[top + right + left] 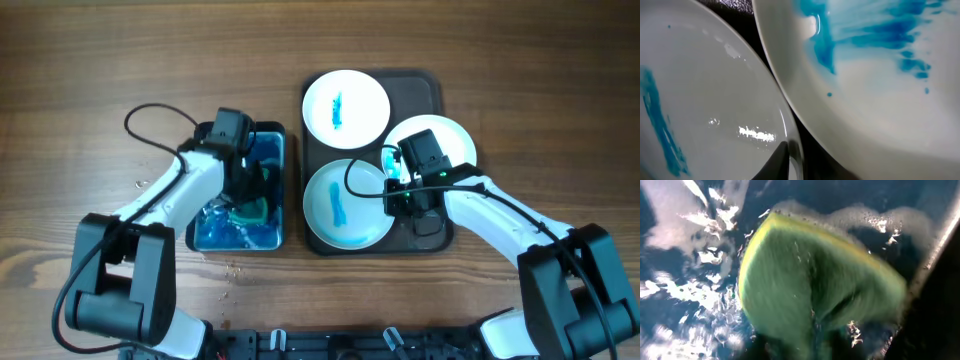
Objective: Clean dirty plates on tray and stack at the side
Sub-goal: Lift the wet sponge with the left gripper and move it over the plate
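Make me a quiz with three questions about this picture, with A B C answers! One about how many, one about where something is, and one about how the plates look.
1. How many plates lie on the tray?
A two
B three
C five

2. Where is the green sponge?
A in the blue basin
B on a plate
C on the floor

3. How do the plates look?
A wiped clean
B smeared with blue paint
C broken in pieces

Answers:
1 B, three round plates show on the tray from above.
2 A, the sponge sits in the basin's water, left of the tray.
3 B, each plate carries a blue streak.
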